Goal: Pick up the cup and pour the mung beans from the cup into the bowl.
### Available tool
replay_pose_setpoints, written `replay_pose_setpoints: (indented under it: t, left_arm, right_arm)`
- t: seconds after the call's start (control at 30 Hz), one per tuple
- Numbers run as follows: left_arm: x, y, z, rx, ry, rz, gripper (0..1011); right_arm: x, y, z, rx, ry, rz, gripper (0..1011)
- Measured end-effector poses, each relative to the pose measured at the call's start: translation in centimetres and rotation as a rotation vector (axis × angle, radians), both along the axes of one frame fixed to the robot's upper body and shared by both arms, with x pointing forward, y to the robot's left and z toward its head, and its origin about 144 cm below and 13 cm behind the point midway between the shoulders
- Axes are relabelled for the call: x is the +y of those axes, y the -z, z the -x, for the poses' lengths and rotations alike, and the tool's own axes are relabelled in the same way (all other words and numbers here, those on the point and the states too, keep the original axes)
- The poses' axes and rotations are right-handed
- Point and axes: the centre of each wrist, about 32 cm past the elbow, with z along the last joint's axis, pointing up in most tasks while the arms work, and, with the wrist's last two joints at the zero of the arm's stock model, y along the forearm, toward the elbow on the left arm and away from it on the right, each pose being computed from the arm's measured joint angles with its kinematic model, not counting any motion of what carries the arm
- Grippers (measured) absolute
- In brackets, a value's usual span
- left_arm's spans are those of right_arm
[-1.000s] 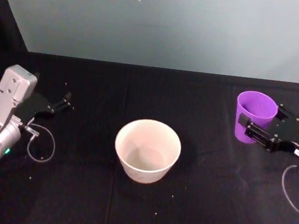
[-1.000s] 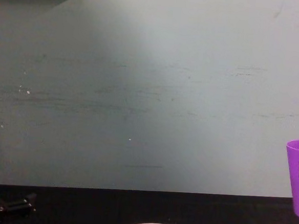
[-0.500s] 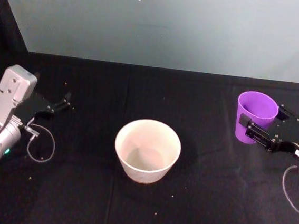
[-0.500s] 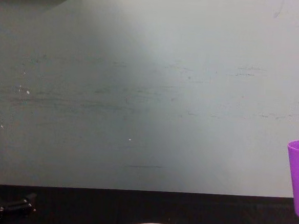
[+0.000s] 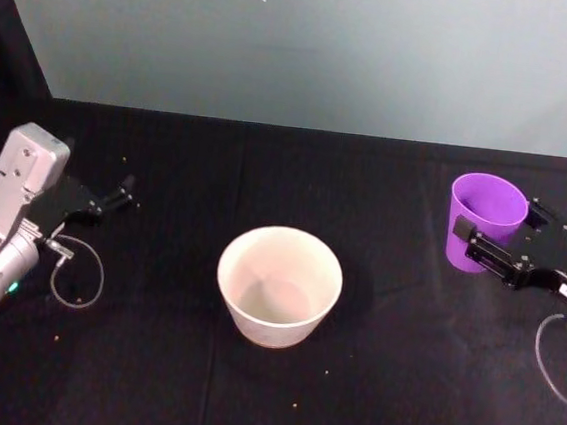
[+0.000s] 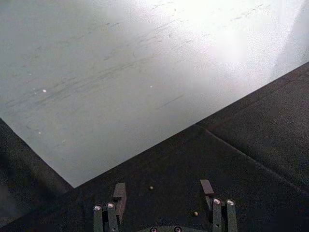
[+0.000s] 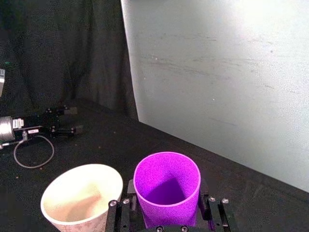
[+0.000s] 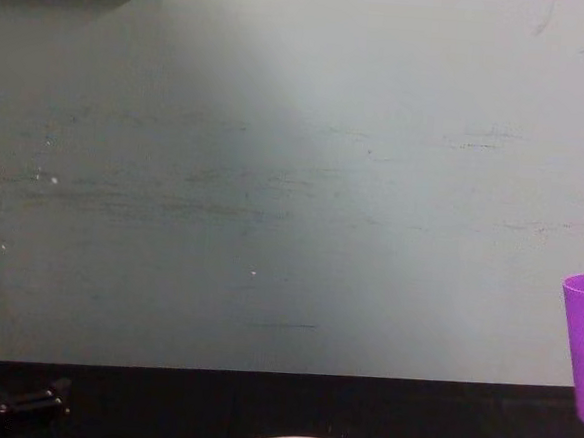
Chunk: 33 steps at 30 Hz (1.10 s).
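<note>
Head view: R gripper (image 5: 495,223) clasps the purple cup (image 5: 487,202), which is held upright at mid-right of frame w/ one finger on each side of its wall. The bowl (image 5: 275,324) sits at centre on the black table (image 5: 398,384), well apart from the cup. L gripper (image 5: 124,195) rests at mid-left, fingers spread, released.

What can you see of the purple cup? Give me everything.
The cup is a small bright purple tumbler, plastic by its look, with a smooth tapered wall and no handle. It is held upright, mouth up, on the robot's right, apart from the bowl. The right gripper grips its wall from both sides. Its inside looks shadowed purple; beans cannot be made out. Its base is clear of the black table.
</note>
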Motion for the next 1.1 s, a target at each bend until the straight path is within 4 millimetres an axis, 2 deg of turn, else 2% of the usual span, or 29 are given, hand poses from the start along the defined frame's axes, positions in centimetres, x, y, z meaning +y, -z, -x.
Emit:
replay_pose_setpoints:
  t: [1.1]
  left_arm:
    - [0.0,0.0,0.0,0.0,0.0,0.0,1000]
  right_arm:
    - [-0.01,0.01,0.01,0.0,0.0,0.0,729]
